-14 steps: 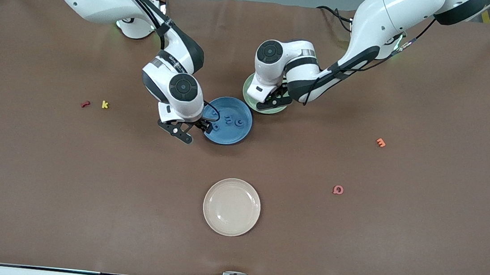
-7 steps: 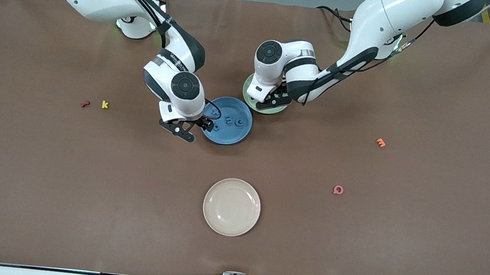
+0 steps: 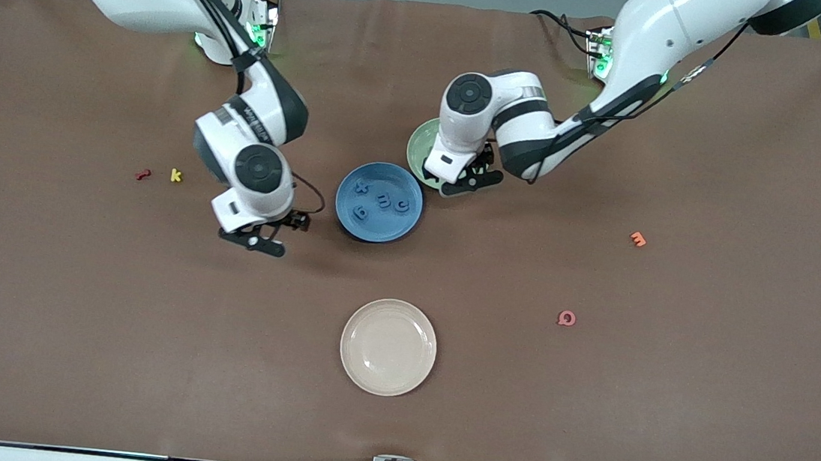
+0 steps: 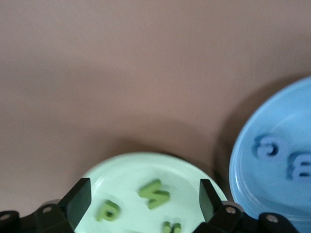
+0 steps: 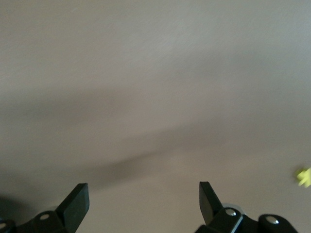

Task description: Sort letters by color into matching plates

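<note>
Four blue letters (image 3: 381, 202) already lie in the blue plate (image 3: 376, 230), which sits near the middle of the bench, so you can count that colour as done. For the green plate (image 3: 418, 148), which stands just beside the blue one and a little closer to the edge where the arms are mounted, your left wrist view shows three green letters (image 4: 154, 193) lying in it; whether a fourth is there you cannot tell, since the left tool (image 3: 470, 180) hangs over that plate and covers part of it. That tool stands wide with nothing between its fingers. Your right tool (image 3: 265, 233) is over bare bench beside the blue plate, toward the right arm's end, also wide and empty.

No blue or green letter shows loose on the bench. What remains out there is a red (image 3: 143, 175) and a yellow letter (image 3: 176, 175) toward the right arm's end, an orange (image 3: 638, 239) and a pink one (image 3: 566, 318) toward the left arm's end, and the empty cream plate (image 3: 388, 347) by the front edge. By the look of it, the sorting is finished or nearly so.
</note>
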`<state>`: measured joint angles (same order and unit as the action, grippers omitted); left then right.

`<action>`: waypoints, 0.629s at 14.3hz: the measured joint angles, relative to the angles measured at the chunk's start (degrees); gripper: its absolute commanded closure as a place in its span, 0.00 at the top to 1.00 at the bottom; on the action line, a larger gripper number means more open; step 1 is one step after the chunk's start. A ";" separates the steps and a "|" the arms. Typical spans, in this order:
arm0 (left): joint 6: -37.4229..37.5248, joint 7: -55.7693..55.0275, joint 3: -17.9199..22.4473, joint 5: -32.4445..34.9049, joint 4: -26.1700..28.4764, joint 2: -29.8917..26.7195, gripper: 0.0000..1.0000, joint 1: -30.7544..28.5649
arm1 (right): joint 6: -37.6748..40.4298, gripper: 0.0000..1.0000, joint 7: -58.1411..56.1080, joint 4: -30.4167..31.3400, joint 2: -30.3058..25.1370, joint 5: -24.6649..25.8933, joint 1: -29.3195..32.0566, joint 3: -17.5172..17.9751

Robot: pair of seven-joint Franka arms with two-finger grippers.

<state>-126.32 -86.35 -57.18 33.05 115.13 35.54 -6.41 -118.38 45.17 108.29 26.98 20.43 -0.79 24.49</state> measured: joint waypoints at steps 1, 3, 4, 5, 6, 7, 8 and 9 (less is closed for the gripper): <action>2.79 3.13 -3.27 -0.51 -0.04 -0.82 0.98 -4.84 | 0.03 1.00 -5.89 -0.13 -1.29 -2.67 -0.33 -3.12; 8.57 10.55 -11.33 -2.54 -0.46 -1.79 0.98 -16.48 | 1.13 1.00 -18.47 -0.47 -4.43 -7.44 -0.63 -9.61; 11.31 14.39 -15.22 -3.40 -0.96 -2.03 0.98 -22.32 | 2.59 1.00 -24.33 -0.67 -6.13 -9.31 -0.63 -12.80; 13.61 17.47 -18.56 -3.86 -1.48 -2.17 0.98 -27.55 | 4.14 1.00 -29.32 -0.95 -7.79 -10.74 -0.59 -15.68; 15.31 19.53 -21.30 -4.00 -1.99 -2.19 0.98 -31.80 | 6.07 1.00 -33.26 -1.46 -9.31 -11.63 -0.57 -18.06; 16.47 20.90 -23.44 -4.04 -2.47 -2.20 0.98 -35.11 | 8.61 1.00 -36.19 -2.37 -10.71 -12.20 -0.59 -20.09; 17.13 21.96 -25.00 -4.05 -3.00 -2.22 0.98 -37.64 | 11.59 1.00 -38.34 -3.79 -11.91 -12.49 -0.59 -21.68; 17.43 22.79 -25.90 -4.05 -3.74 -2.23 0.98 -39.53 | 14.79 1.00 -39.92 -5.71 -12.87 -12.57 -0.60 -22.82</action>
<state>-108.90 -63.55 -83.08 29.00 111.39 33.31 -45.94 -103.59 5.26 102.58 14.11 7.86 -1.40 1.67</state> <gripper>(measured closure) 0.022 0.000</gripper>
